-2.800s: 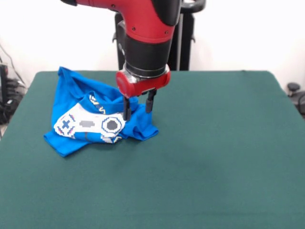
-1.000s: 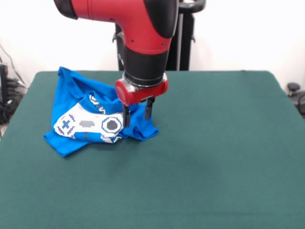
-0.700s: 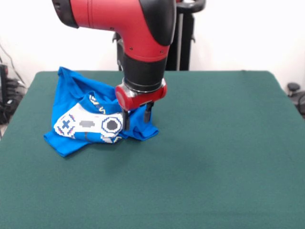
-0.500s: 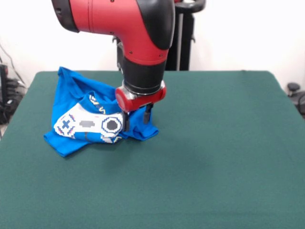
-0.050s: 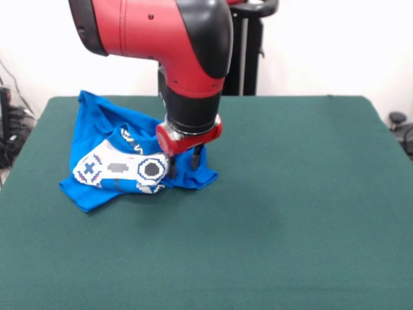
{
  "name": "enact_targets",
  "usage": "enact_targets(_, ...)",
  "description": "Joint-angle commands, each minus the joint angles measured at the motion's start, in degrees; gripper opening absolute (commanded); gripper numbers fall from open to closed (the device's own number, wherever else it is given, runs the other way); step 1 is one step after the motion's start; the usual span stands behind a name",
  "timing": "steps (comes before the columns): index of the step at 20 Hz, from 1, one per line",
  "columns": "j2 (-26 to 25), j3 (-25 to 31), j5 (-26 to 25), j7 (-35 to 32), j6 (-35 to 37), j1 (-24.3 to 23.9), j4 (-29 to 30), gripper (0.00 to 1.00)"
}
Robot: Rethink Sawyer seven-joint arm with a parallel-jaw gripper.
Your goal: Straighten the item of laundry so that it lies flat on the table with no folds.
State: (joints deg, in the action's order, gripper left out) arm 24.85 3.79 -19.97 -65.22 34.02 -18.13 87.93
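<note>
1. At the far left edge, dark cables and equipment (image 5: 8, 123) sit beside the table, too cut off to identify.
2. A large rectangular table with a dark green felt-like top (image 5: 290, 213) fills most of the view; its near edge and lower corners run out of the picture.
3. On the table's left part, toward the far side, lies a small bright blue short-sleeved T-shirt (image 5: 97, 129), crumpled and folded over itself in a loose heap, not flat.
4. The shirt's print faces up: a white pixel-art game controller (image 5: 122, 170) with a blue cross pad on its left and a dark round button on its right. Above it, a strip of yellow-outlined lettering (image 5: 129, 139) curves along a fold; only a few strokes show, and no word can be read.
5. At the heap's right end, a red and black robot arm (image 5: 187, 58) comes down from above, its upper part cut off by the top edge.
6. Below its red wrist ring, the black two-fingered gripper (image 5: 184, 161) presses into the blue fabric just right of the controller print. The two fingers stand a little apart with cloth bunched around and between them; their tips are sunk in the folds, so whether they pinch the shirt cannot be told.
7. Behind the arm stands a black pedestal (image 5: 248, 51) against a plain white wall (image 5: 335, 45).
</note>
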Motion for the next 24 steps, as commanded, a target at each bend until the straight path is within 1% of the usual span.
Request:
enact_targets(1, -1.88, 2.60, -0.10, -7.05, 0.84, 1.99, 0.90, 0.00)
enact_targets(4, -1.84, 3.79, 0.31, -7.09, -1.50, 1.02, 1.59, 0.00)
enact_targets(12, -1.98, 5.49, 0.63, -6.49, -3.79, -0.50, 1.07, 0.00)
enact_targets(15, -0.39, 7.46, 1.34, -5.58, -5.17, -2.27, 1.91, 0.00)
enact_targets(19, 2.32, 11.94, 2.74, -3.44, -6.06, -6.13, 4.62, 0.00)
enact_targets(21, 4.22, 15.55, 3.40, -2.19, -7.13, -9.08, 7.15, 0.00)
enact_targets(22, 5.23, 18.46, 3.89, -1.53, -8.31, -11.37, 9.31, 0.00)
enact_targets(24, 6.04, 22.76, 4.55, -0.95, -9.69, -14.66, 11.73, 0.00)
